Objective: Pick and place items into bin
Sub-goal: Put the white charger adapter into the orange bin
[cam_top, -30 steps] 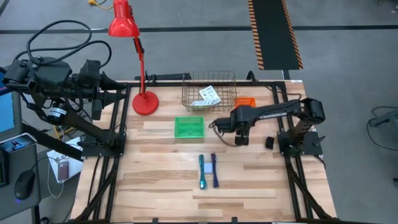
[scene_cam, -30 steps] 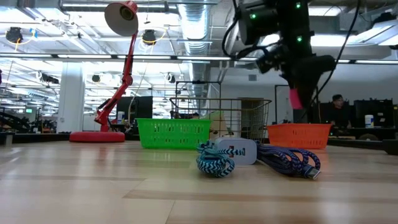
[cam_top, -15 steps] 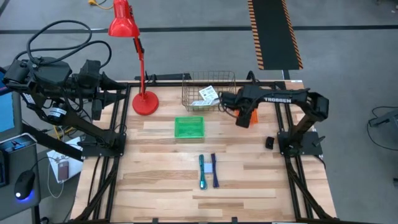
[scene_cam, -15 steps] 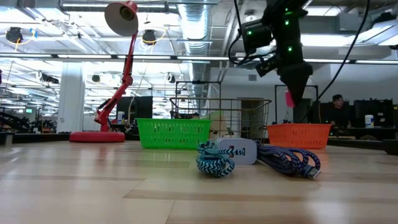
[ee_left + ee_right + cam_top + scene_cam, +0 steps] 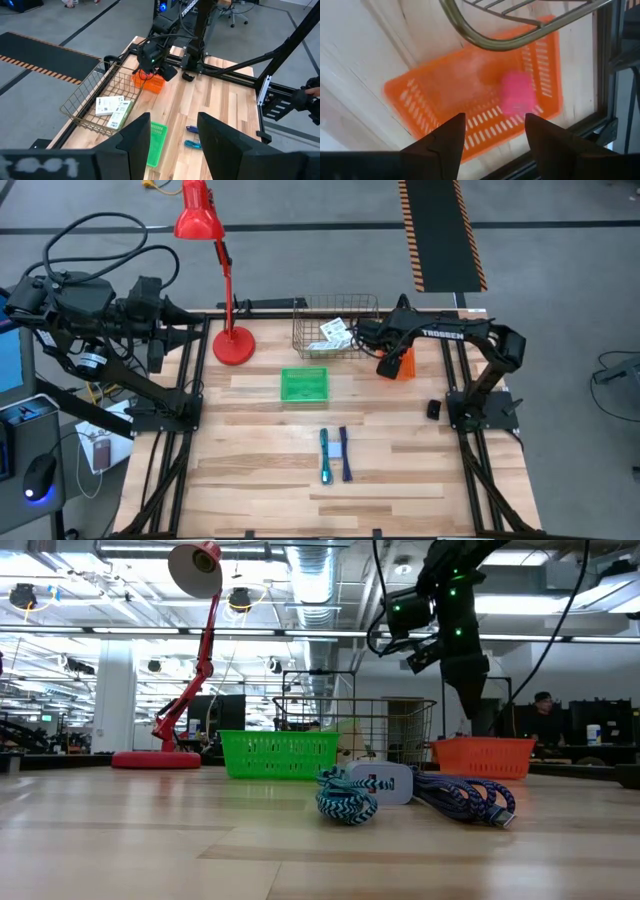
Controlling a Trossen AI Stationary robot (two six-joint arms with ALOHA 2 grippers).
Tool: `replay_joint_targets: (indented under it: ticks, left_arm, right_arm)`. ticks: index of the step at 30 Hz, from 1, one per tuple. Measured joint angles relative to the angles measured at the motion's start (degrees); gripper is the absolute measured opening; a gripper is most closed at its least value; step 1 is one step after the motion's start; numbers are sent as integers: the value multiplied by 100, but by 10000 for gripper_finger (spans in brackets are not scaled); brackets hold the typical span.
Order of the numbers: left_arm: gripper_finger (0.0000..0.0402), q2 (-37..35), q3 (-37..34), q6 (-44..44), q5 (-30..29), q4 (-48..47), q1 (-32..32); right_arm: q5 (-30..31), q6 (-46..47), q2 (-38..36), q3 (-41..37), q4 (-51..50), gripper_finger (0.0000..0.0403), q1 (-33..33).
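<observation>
The right hand (image 5: 490,135) hovers over the small orange plastic slotted basket (image 5: 397,364) at the far right of the pale wooden surface (image 5: 260,460), its fingers spread and empty. The small pink-red block (image 5: 518,93) is inside that basket, clear of the fingers. The left hand (image 5: 171,137), fingers apart and empty, waits off the surface's left edge.

Bright, even overhead light, soft shadows; the pink block (image 5: 517,93) is motion-blurred.
</observation>
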Motion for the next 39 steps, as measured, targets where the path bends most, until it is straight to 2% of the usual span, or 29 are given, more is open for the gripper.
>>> replay_joint_targets:
  ticks: [11, 17, 25, 33, 39]
  left_arm:
    - [151, 1, 0, -9, 9, -2, 1]
    - [151, 2, 0, -9, 11, -2, 1]
    - [151, 0, 0, 411, 13, -2, -1]
    - [151, 0, 0, 431, 13, -2, 1]
    - [151, 0, 0, 444, 13, -2, 1]
  right_arm:
    - [12, 175, 1, 0, 139, 202, 267]
    - [14, 737, 1, 0, 144, 202, 668]
    - [-18, 1183, 1, 0, 422, 202, 1666]
    - [-60, 1414, 1, 0, 1447, 202, 2842]
    - [-820, 1606, 1, 0, 2340, 202, 3194]
